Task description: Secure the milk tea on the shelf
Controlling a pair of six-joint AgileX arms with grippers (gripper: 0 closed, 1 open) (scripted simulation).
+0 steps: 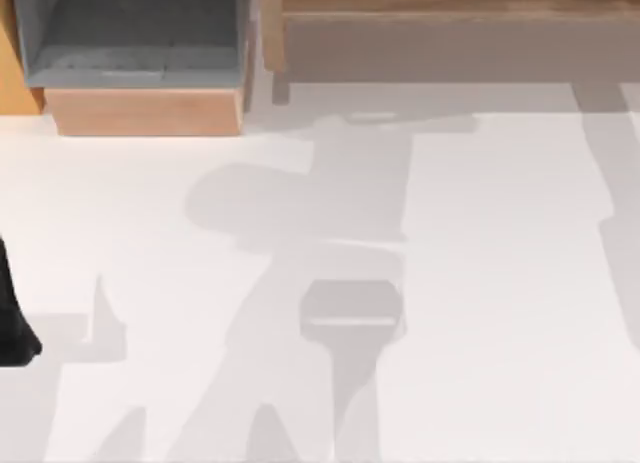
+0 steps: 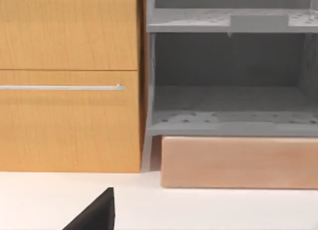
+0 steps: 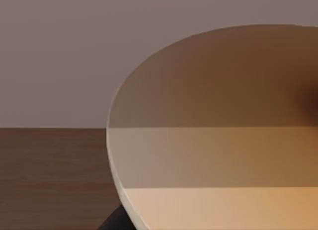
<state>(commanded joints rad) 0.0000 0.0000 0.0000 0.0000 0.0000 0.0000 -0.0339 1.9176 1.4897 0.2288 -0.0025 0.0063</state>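
Note:
The milk tea (image 3: 218,140) looms very close in the right wrist view as a tan rounded cup with lighter bands. My right gripper holds it off the table, and one of its dark fingers (image 3: 115,221) presses against the cup's lower side. Behind the cup are a dark wooden surface and a grey wall. The grey shelf (image 1: 130,78) stands at the table's far left corner, and the left wrist view looks into its bare lower compartment (image 2: 233,123). My left arm (image 1: 15,323) is parked at the table's left edge.
The shelf rests on a pale wooden base (image 1: 145,113), next to an orange wooden cabinet (image 2: 69,91) with a metal handle. A wooden board (image 1: 450,3) runs along the far edge. Arm shadows fall across the white table (image 1: 500,283).

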